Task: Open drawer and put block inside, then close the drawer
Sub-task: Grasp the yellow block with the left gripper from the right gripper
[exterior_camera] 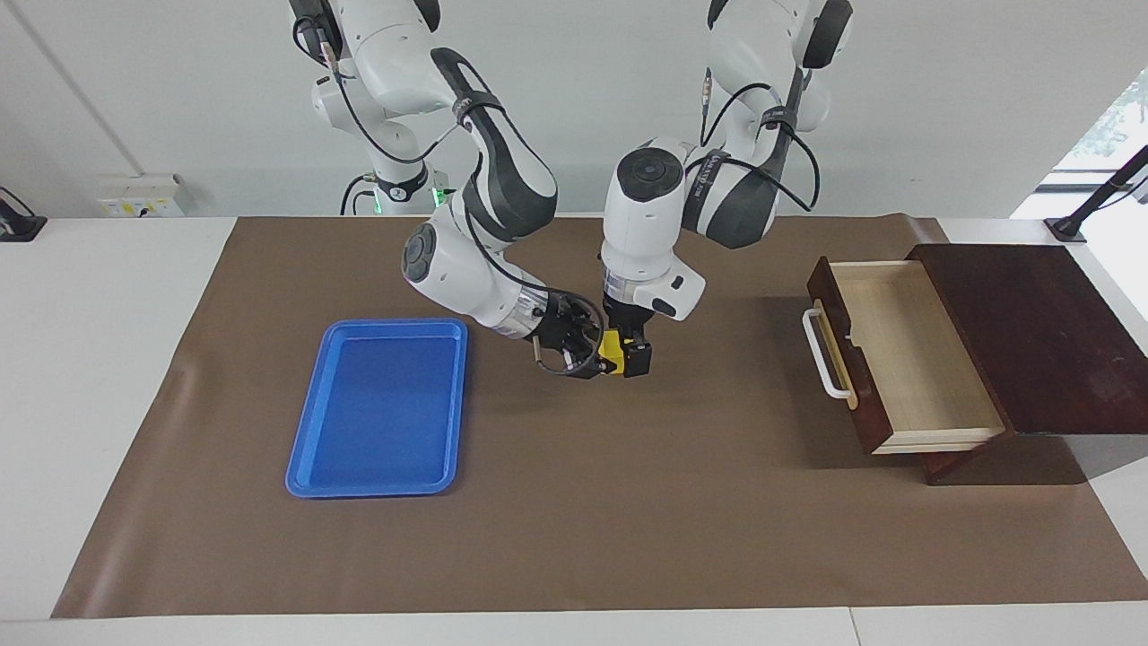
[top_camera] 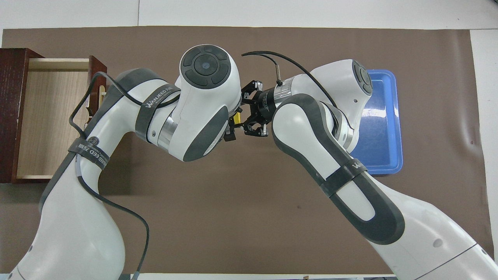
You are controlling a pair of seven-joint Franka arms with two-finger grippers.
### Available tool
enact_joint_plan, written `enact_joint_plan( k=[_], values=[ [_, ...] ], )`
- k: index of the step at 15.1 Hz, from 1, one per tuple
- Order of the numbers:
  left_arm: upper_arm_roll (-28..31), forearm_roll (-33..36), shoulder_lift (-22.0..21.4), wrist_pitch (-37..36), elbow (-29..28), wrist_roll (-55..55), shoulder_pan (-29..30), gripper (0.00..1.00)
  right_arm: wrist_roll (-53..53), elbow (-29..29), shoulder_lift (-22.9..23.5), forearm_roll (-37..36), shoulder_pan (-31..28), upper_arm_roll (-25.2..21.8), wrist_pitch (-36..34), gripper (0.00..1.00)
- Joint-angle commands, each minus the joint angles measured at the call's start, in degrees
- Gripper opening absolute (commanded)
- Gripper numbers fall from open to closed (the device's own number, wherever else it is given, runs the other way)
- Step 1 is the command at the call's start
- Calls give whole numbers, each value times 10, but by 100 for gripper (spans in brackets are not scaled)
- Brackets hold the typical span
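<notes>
Your blue tray (exterior_camera: 377,408) lay nearest; mid-bench, both grippers met at the block (exterior_camera: 613,348): left gripper unreadable, right gripper seemingly clamped on it, a handover toward the open drawer (exterior_camera: 915,359).

Yellow block (exterior_camera: 613,346), blue tray (exterior_camera: 381,408), dark brown drawer (exterior_camera: 897,354) with pale interior.

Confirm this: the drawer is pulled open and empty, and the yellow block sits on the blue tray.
Wrong about the block: the facing view shows it between the left gripper and right gripper above the mat, not on the blue tray. The drawer is open and empty.
</notes>
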Motion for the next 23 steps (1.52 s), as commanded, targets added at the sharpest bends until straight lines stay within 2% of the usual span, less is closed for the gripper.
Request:
enact_joint_plan(
  k=[1,12,13,14,15,16,17,18,23],
  values=[
    [9,9,-11,12,-27,-6,-7,100,8,6,6,14,1,0,12,0],
    [8,13,-12,25,-42,-5,-16,100,8,2,7,20,4,0,24,0],
    [8,13,-12,25,-42,-5,-16,95,8,1,7,20,4,0,27,0],
    [8,13,-13,25,-42,-5,-16,78,8,1,7,20,4,0,27,0],
    [8,13,-12,24,-42,-5,-16,49,8,1,7,21,4,0,26,0],
    [8,13,-12,24,-42,-5,-16,24,8,1,7,21,4,1,26,0],
    [8,13,-12,24,-42,-4,-16,8,8,1,7,21,4,1,27,0],
    [9,13,-12,24,-41,-4,-16,0,8,1,7,21,4,0,27,0],
    [9,14,-12,24,-39,2,-15,0,8,1,7,21,4,0,25,0]
  ],
)
